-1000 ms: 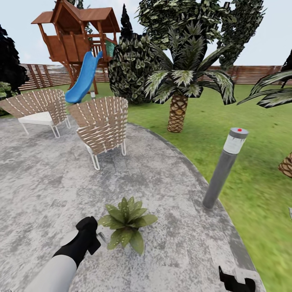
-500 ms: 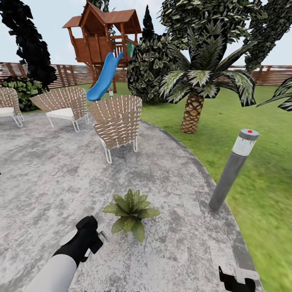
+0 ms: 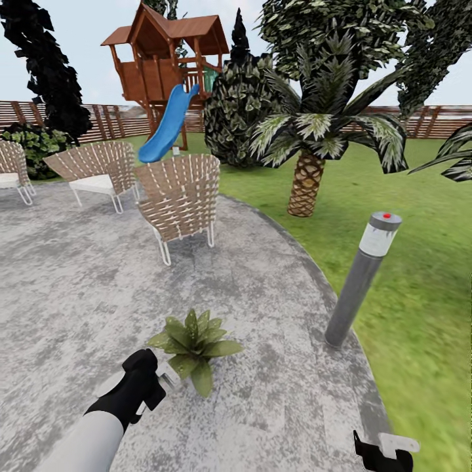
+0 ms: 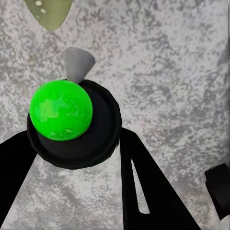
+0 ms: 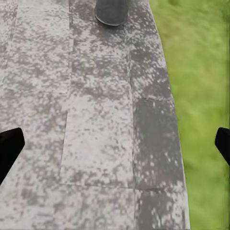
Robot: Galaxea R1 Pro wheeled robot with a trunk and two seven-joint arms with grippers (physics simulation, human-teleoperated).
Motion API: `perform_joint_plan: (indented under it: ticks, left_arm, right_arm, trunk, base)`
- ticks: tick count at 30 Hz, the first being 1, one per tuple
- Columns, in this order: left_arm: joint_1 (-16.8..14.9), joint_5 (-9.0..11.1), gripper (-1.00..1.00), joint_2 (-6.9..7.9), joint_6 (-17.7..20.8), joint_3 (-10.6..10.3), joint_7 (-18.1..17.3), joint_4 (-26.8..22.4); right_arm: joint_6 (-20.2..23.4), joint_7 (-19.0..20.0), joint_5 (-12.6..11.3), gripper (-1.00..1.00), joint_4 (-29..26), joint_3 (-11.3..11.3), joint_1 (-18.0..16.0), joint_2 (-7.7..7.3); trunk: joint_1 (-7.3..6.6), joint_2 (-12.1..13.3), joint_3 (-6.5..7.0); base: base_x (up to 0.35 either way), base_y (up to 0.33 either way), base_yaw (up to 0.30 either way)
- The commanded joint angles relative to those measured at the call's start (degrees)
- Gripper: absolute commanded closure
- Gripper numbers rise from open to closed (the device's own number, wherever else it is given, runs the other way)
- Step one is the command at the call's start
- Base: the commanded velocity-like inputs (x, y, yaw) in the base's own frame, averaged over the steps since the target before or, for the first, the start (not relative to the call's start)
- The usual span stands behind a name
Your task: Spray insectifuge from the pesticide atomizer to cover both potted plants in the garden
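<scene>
Pesticide atomizer, black-collared bottle with green top [image 4: 61,111], sits pinched in the left gripper [image 3: 152,380], grey nozzle aimed at the speckled green potted plant [image 3: 191,339]. That plant now lies just beyond the nozzle, nearer than half a second ago as the view shifted: likely in spraying range. Right gripper [image 5: 115,143] hangs spread, empty. Mottled grey stone patio [image 3: 78,288] is open leftward; grey bollard lamp [image 3: 362,280] and lawn edge [image 3: 419,314] stand well right.

mottled stone patio [image 3: 275,393], woven wicker chairs [image 3: 178,196]
</scene>
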Motion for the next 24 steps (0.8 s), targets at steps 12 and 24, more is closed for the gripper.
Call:
perform_joint_plan:
  ticks: [12,24]
  left_arm:
    - [0.06,-0.55,1.0,0.3,0.12,0.29,-0.9,-0.01]
    - [-0.27,-4.09,1.0,2.11,1.54,-4.5,-4.07,0.33]
  right_arm:
    - [-0.2,-0.12,0.6,-1.0,0.09,-0.3,-0.07,0.0]
    - [-0.2,-0.12,0.55,-1.0,0.09,-0.3,-0.08,0.0]
  trunk:
    - [0.0,-0.02,-0.05]
    - [0.0,-0.02,-0.05]
  base:
    - [0.051,-0.125,0.216]
    - [0.0,0.0,0.11]
